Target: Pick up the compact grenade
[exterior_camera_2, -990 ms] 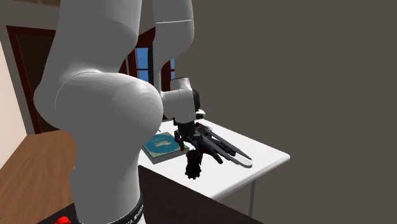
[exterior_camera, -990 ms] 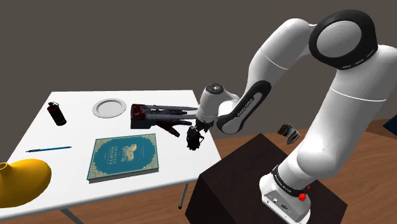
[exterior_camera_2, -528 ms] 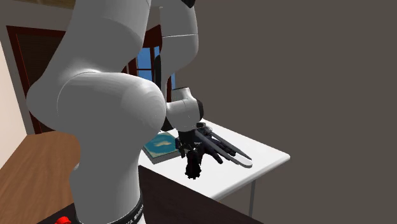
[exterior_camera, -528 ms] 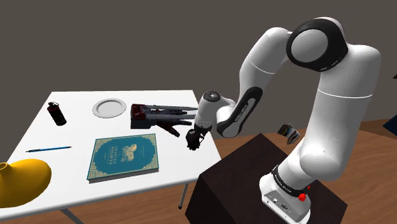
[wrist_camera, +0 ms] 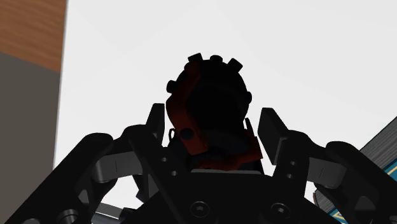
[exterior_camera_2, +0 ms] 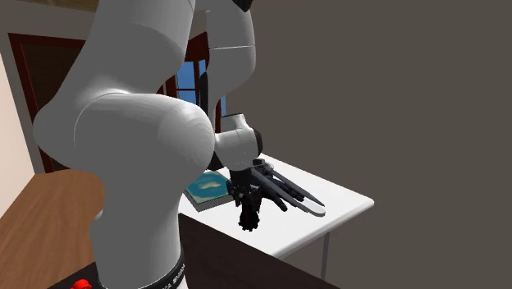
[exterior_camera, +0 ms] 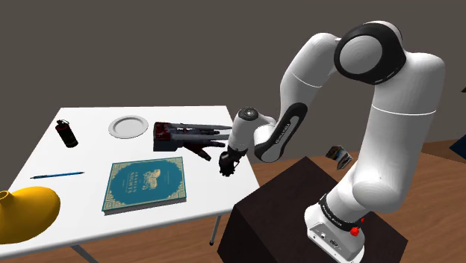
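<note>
The compact grenade (exterior_camera: 226,167) is a small dark ribbed body with a reddish-brown lever, standing near the white table's (exterior_camera: 89,153) edge closest to the stand. My black gripper (exterior_camera: 225,160) comes down on it from above. In the wrist view the grenade (wrist_camera: 213,102) sits between the two fingers (wrist_camera: 158,122), which stand open around it: the gripper (wrist_camera: 213,124) is not yet shut on it. From the second exterior view, the grenade (exterior_camera_2: 248,217) rests on the table under the gripper (exterior_camera_2: 246,202).
A teal book (exterior_camera: 144,184) lies beside the grenade, and a dark bundle of tools (exterior_camera: 187,136) just behind it. Farther off are a white plate (exterior_camera: 128,126), a dark canister (exterior_camera: 66,133), a blue pen (exterior_camera: 57,175) and a yellow object (exterior_camera: 26,213). The dark stand (exterior_camera: 299,209) lies below the table's edge.
The arm's elbow and shoulder swung toward the shoulder view's left and the hand sank slightly onto the grenade. The fingers are still open around it. The grenade has not moved.
</note>
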`<state>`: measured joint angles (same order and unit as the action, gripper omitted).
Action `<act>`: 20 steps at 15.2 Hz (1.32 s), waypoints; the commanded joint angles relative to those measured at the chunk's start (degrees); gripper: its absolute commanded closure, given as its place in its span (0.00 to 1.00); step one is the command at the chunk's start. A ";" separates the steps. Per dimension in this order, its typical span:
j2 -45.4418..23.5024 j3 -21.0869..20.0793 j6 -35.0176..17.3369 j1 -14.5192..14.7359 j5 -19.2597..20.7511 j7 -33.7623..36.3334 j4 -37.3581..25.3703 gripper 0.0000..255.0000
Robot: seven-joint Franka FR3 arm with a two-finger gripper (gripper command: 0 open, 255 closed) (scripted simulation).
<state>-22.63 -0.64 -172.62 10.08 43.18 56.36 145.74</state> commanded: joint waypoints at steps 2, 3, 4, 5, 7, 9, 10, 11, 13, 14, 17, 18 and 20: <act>-0.02 -0.07 0.09 -0.07 -0.08 -0.07 0.04 1.00; -0.26 0.13 -0.05 0.09 0.09 0.09 -0.09 1.00; 0.74 -0.90 0.64 -0.81 -0.79 -0.81 0.33 1.00; 1.74 -1.94 1.32 -1.70 -1.71 -1.73 0.74 1.00; 3.72 -4.03 2.67 -3.45 -3.73 -3.66 1.53 1.00; 5.69 -6.08 3.99 -5.10 -5.99 -5.71 2.27 1.00; 6.68 -7.09 4.64 -5.89 -7.19 -6.78 2.62 1.00; 7.66 -8.07 5.29 -6.63 -8.46 -7.87 2.96 1.00; 9.62 -9.95 6.58 -8.02 -11.11 -10.13 3.59 1.00; 10.61 -10.84 7.23 -8.64 -12.50 -11.28 3.87 1.00; 13.55 -13.24 9.21 -10.21 -16.81 -14.79 4.62 1.00; 14.53 -13.92 9.88 -10.60 -18.28 -15.97 4.83 1.00; 14.68 -13.97 9.98 -10.60 -18.53 -16.17 4.86 1.00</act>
